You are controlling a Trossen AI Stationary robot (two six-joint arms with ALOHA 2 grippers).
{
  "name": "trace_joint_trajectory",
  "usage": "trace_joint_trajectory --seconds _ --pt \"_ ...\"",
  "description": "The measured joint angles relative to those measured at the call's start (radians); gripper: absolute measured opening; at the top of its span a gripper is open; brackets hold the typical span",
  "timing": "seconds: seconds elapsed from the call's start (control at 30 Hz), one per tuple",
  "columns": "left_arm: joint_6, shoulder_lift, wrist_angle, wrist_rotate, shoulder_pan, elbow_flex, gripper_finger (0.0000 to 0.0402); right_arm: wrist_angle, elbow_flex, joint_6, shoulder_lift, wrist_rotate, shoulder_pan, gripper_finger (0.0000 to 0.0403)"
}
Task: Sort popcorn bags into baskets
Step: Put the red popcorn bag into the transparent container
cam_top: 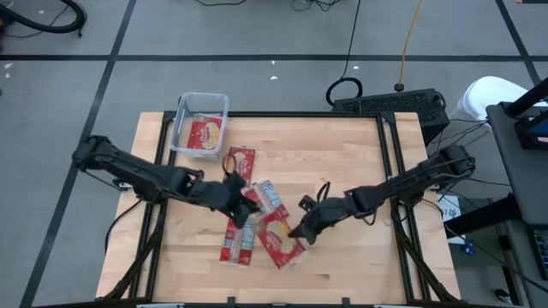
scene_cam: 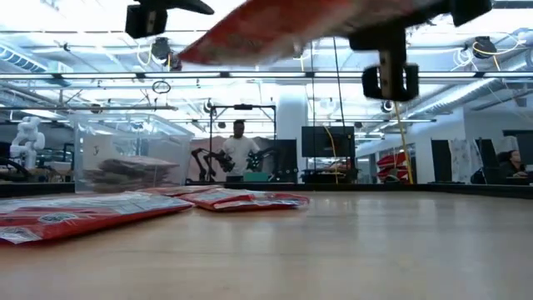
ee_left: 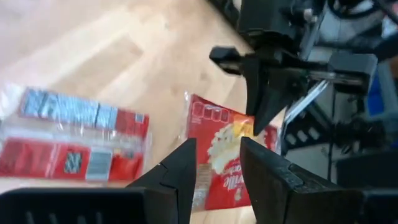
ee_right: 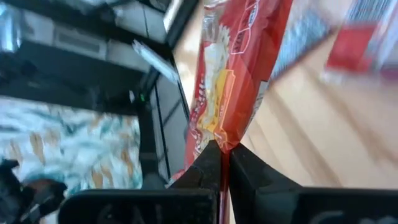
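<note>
One red popcorn bag (cam_top: 277, 236) with a yellow popcorn picture hangs above the table's middle, held by my right gripper only. My left gripper (cam_top: 246, 205) is partly open and my right gripper (cam_top: 300, 229) is shut on the bag. In the low view this bag (scene_cam: 283, 25) spans the top of the picture. Three more bags lie flat on the table (cam_top: 240, 162) (cam_top: 268, 195) (cam_top: 237, 245). The clear basket (cam_top: 182, 111) stands at the far left with a bag (cam_top: 204, 137) inside. My left gripper has nothing between its two fingers (ee_left: 177, 174), which stand a little apart. The fingers do not touch the bag. The bag hangs beyond them in the right gripper, clear of the table. My right gripper pinches the bag at its edge (ee_right: 222, 142) between its two shut fingers (ee_right: 205, 165). The bag stretches away from the fingertips, lifted off the wood.
A bag with a blue-white panel (ee_left: 68, 134) lies on the table below the left gripper. Bare wood lies along the table's right side and near edge (cam_top: 360, 265). A large black box sits beyond the far edge. A person (scene_cam: 239, 150) stands far behind the table.
</note>
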Motion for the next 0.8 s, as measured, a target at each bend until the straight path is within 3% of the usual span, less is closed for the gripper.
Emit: trace_joint_trajectory --seconds 0.4,0.6,0.8 --pt "-0.041 -0.216 0.043 -0.088 0.087 0.000 0.0140 -0.003 0.000 -0.088 -0.222 0.263 -0.073 0.0000" --pt "-0.090 -0.298 0.032 -0.101 0.167 0.002 0.0220 -0.006 0.000 -0.145 -0.305 0.343 -0.126 0.0000" --pt "-0.140 -0.295 0.021 -0.046 0.229 0.001 0.0317 0.037 0.000 -0.173 -0.337 0.366 -0.188 0.0000"
